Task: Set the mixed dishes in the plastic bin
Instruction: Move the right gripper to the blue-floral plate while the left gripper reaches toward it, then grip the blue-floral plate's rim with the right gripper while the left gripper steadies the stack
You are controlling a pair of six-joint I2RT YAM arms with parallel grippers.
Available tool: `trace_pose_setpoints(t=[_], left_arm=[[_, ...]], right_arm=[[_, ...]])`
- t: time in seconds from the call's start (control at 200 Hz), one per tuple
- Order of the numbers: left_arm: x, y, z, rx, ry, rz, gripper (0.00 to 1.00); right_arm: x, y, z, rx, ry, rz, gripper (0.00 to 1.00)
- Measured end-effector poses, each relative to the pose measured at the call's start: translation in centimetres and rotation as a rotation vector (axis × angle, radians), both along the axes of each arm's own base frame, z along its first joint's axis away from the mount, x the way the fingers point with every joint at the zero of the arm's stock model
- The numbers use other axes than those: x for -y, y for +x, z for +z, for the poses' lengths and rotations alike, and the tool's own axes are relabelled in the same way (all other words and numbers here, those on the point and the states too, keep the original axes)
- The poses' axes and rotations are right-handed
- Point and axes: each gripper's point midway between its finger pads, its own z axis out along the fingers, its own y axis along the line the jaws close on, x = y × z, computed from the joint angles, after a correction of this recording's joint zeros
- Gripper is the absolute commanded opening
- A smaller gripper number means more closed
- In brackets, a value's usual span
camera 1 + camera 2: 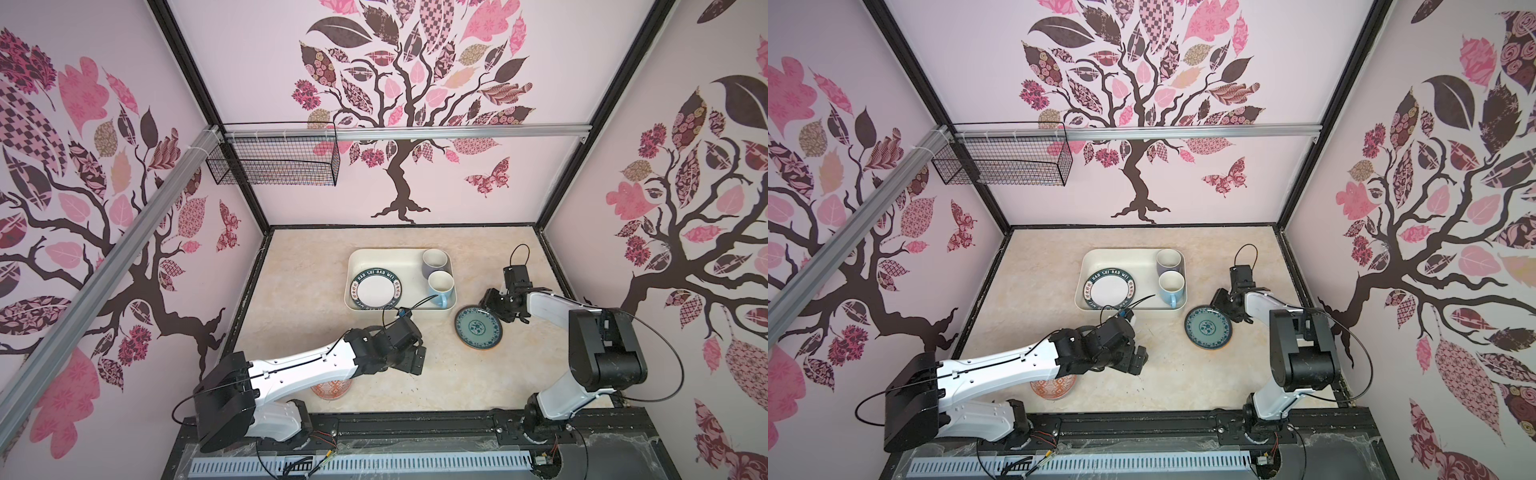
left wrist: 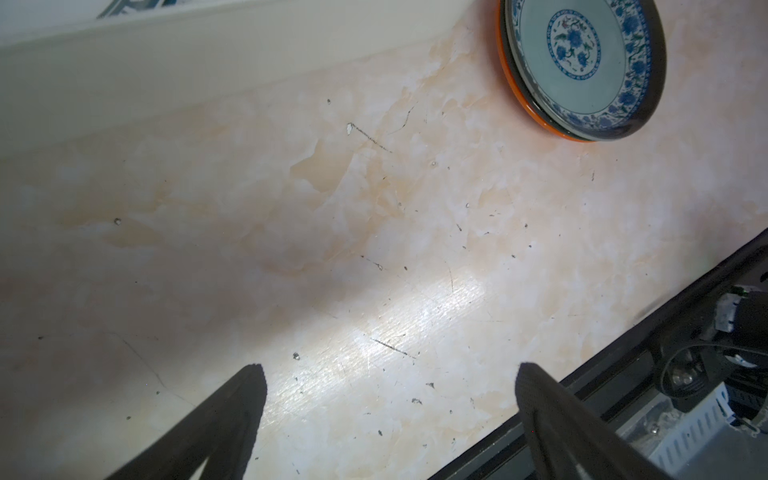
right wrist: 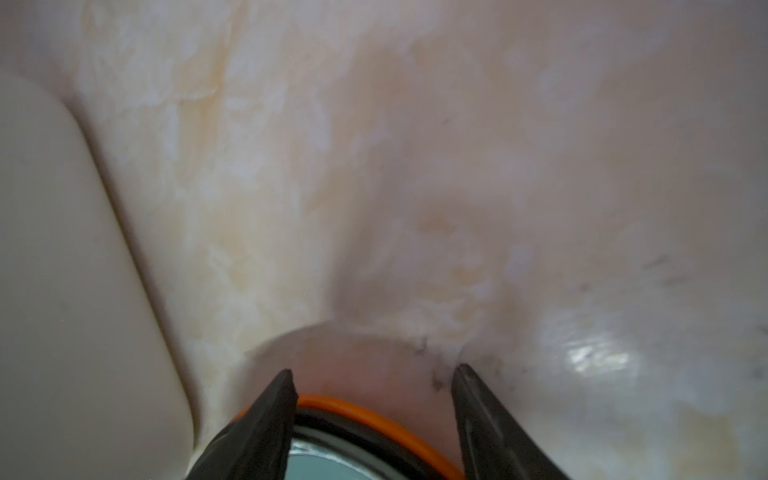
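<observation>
marble tabletop: bin holds white plate, lavender mug, light-blue mug.

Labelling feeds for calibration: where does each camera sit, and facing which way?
Top views: high at the front, looking down on the marble-look table; left arm and right arm show.
Left wrist: on the left arm, facing the table; open left hand shows.
Right wrist: low over the table; right hand straddles the round teal patterned plate's edge.
Shared: both wrist views show that plate and the cream plastic bin.
</observation>
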Motion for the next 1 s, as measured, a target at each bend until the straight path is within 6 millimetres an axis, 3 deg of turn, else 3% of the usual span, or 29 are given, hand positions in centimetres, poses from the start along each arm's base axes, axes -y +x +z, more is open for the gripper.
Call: trace_pose_setpoints(t=[0.26, 0.365, 0.48, 0.715, 0.855, 0.935, 0.995], left_arm=[[-1.6, -0.9, -0.4, -0.005, -0.028, 0.023, 0.98], [-2.2, -1.3, -0.5, -0.008, -0.039, 0.033, 0.98], [-2.7, -1.7, -0.7, -0.018, -0.048, 0.039, 0.90], [-2.1, -2.6, -1.1, -0.035, -0.056, 0.022, 0.76], [-1.3, -3.5, -2.9, -0.068, -0.016, -0.002, 0.62], [-0.8, -3.8, -4.0, -0.091, 0.004, -0.007, 0.59], [-0.5, -4.0, -4.8, -0.105, 0.018, -0.015, 0.58]], right_arm=[[-7.1, -6.2, 0.1, -0.047, 0.064, 0.158, 0.63], [-9.1, -8.4, 0.1, -0.070, 0.082, 0.201, 0.63], [-10.5, -9.9, 0.4, -0.088, 0.083, 0.240, 0.63], [-8.4, -11.1, 3.5, -0.020, 0.005, 0.227, 0.59], [-7.4, -11.9, 6.1, 0.067, 0.009, 0.218, 0.55], [-7.1, -12.9, 6.1, 0.084, 0.023, 0.219, 0.53], [-6.7, -14.1, 5.0, 0.058, 0.028, 0.221, 0.53]])
